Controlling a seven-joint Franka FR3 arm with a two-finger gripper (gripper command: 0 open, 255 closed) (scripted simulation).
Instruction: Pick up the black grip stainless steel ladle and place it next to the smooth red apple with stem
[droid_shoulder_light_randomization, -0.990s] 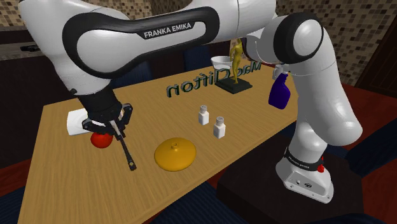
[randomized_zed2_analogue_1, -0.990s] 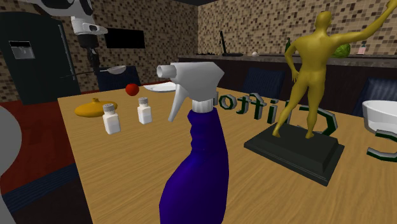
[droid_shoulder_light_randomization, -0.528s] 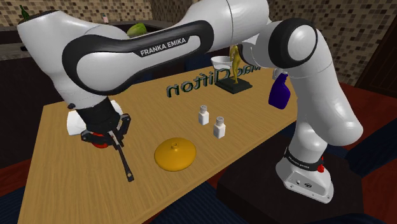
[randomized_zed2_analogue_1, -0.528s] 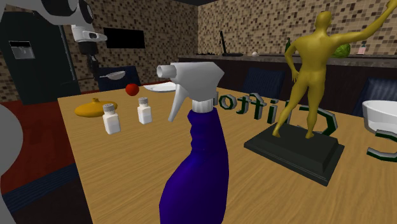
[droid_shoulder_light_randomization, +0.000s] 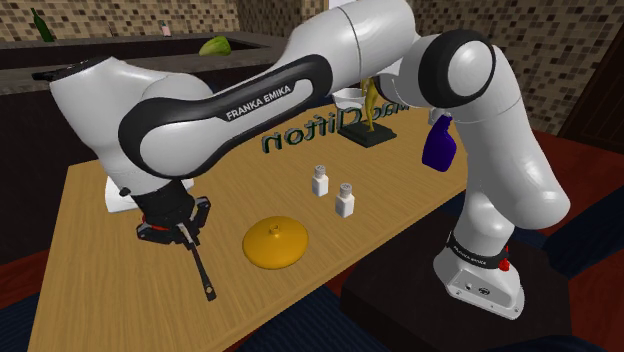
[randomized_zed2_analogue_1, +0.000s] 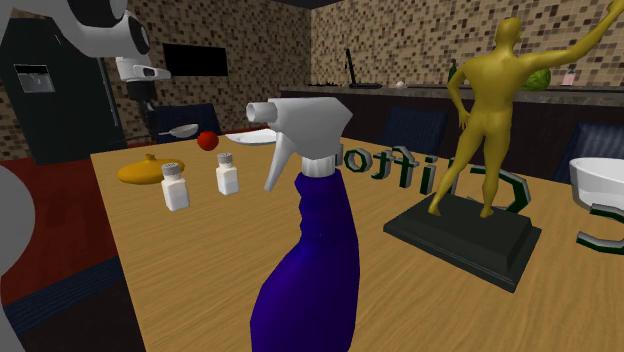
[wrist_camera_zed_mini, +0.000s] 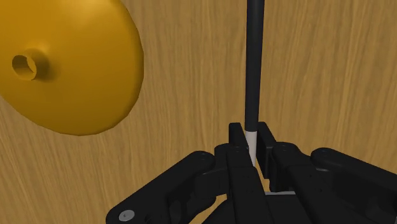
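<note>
Shoulder view: yellow lid at the ladle's 3 o'clock, shakers at the lid's 1 o'clock; arm bends low over the surface, jaws clamped on the ladle handle.

Clasped the ladle in the black tool, with both fingers tight against the pale shaft at the start of the black grip. Pointed that grip straight away from the tool, over the wood-grained desk. Off to one side of the grip, apart from it, showed an orange dome with a short hollow stub, resting on the desk.
</note>
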